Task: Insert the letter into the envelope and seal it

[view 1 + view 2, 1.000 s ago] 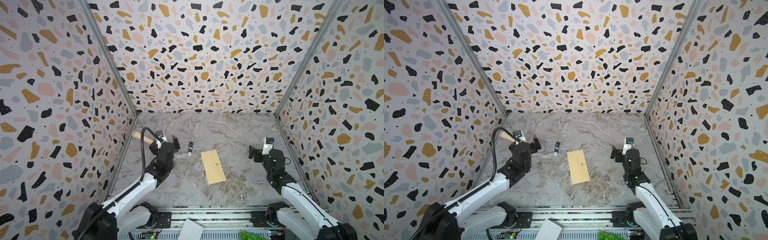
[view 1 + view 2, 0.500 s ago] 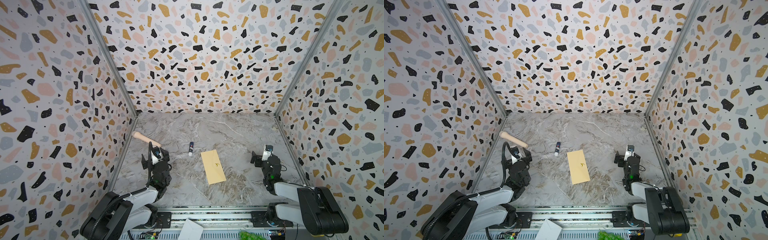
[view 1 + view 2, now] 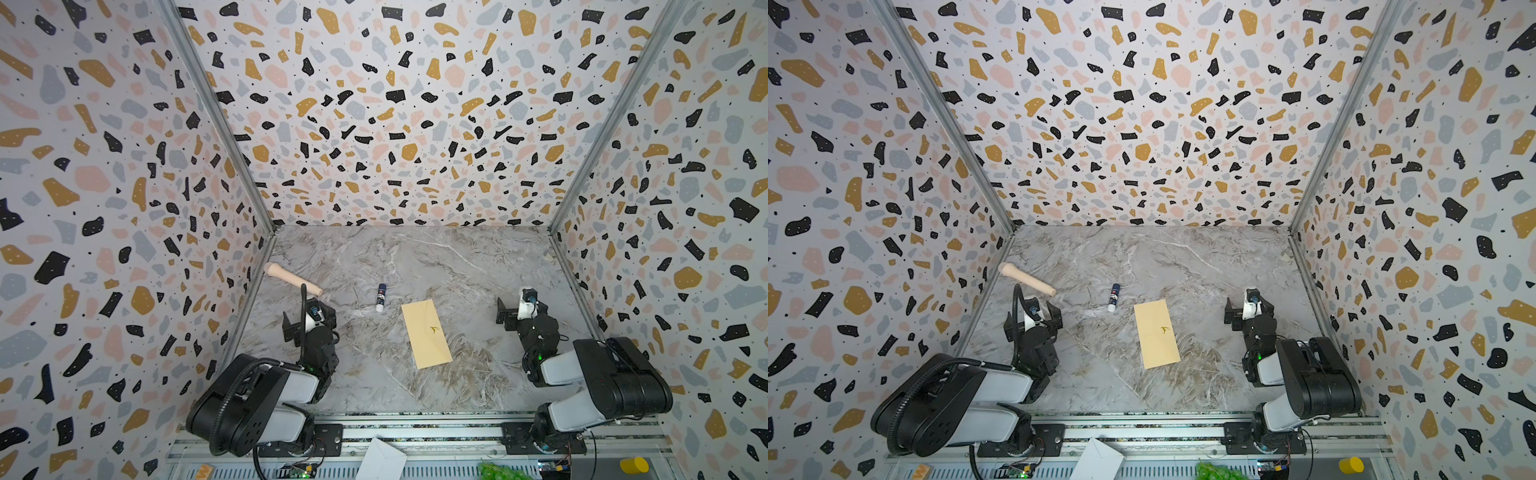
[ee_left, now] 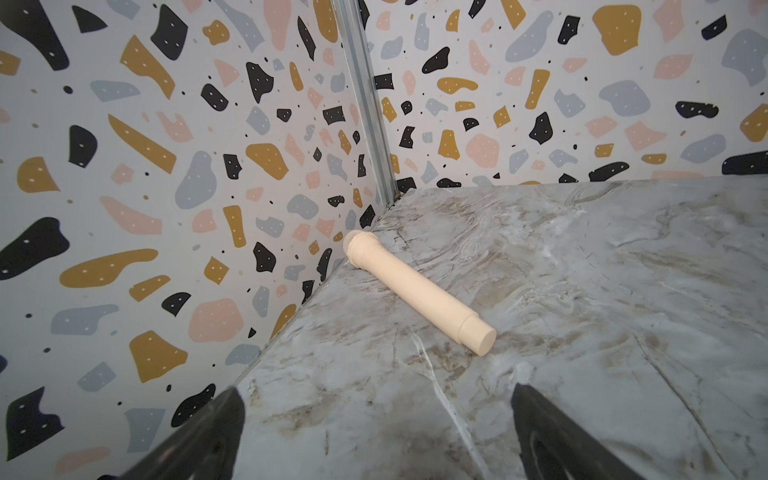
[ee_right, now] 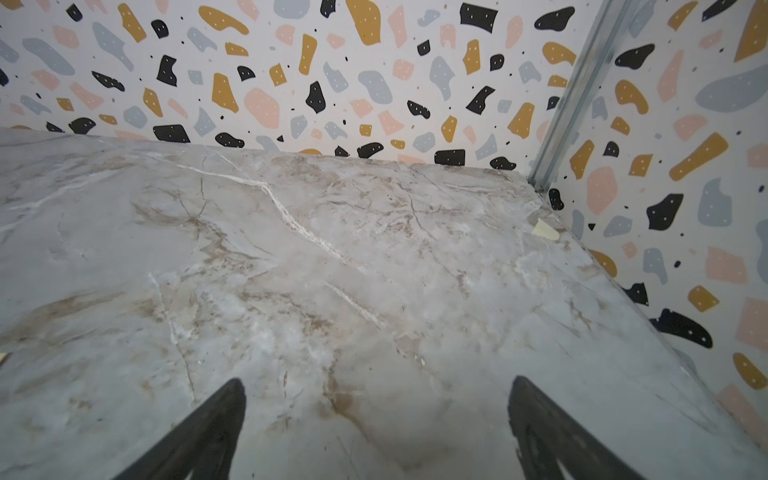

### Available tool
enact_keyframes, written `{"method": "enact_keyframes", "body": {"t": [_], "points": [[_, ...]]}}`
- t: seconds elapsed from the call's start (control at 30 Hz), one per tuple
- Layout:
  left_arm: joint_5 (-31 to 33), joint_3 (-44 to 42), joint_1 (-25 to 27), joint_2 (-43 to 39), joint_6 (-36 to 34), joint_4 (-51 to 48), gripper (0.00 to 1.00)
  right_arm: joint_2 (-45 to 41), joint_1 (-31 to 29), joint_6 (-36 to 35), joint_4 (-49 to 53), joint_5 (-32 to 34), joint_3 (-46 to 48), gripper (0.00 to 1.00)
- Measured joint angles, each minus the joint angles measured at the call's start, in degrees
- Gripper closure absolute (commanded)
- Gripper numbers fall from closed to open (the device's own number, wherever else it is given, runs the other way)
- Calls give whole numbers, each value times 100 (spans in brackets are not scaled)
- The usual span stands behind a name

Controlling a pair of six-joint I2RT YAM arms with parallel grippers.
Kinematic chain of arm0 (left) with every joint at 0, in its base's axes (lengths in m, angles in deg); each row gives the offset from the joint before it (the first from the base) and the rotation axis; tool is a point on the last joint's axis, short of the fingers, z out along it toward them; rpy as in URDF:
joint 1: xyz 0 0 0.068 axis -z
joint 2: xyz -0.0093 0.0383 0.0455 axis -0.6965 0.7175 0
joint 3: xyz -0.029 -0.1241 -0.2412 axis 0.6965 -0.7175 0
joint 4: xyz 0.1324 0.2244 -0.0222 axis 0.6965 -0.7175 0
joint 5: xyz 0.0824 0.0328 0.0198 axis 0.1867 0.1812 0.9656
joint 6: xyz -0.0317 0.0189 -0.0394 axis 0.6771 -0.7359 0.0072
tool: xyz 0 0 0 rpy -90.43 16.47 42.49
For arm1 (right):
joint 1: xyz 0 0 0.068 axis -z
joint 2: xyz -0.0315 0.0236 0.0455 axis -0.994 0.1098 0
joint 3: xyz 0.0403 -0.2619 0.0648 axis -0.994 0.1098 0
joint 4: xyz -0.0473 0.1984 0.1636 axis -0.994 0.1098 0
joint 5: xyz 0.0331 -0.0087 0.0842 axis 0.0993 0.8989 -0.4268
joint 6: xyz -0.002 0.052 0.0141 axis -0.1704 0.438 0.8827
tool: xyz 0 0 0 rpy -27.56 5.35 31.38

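Observation:
The tan envelope [image 3: 426,334] [image 3: 1156,334] lies flat and closed on the marble table, mid-front, its small gold mark facing up. The letter does not show in any view. My left gripper [image 3: 308,322] [image 3: 1033,318] hovers left of the envelope, well apart from it, with its jaws wide open and empty [image 4: 374,395]. To the envelope's right, also apart, my right gripper [image 3: 520,309] [image 3: 1246,311] is open with only bare marble between its fingers [image 5: 374,386]. Both arms are folded back near the front rail.
A cream cylinder [image 3: 293,279] [image 4: 415,291] lies by the left wall, just beyond my left gripper. A small glue stick [image 3: 380,297] lies beyond the envelope's far left corner. A pale paper scrap [image 5: 546,230] sits at the right wall. A white paper piece [image 3: 382,459] rests on the front rail.
Both arms have folded back toward the front rail, drawing the left gripper nearer the front. The cream cylinder, partly hidden before, now shows fully. Both grippers stayed open; the envelope has not moved.

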Motion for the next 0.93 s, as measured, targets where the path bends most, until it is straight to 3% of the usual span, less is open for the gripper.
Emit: {"method": "enact_keyframes", "body": {"t": [0.13,0.37,0.93], "points": [[-848,68,-485,-31,155,-87,4,0,0,-24,11,-59,-129,1],[-1950,205,-1082,291,433,-271,0,0,4,-37,103,-90,-129,1],[-2341,236,-1143,225,577,-474,0,0,61,-37,210,-203,-129,1]]}}
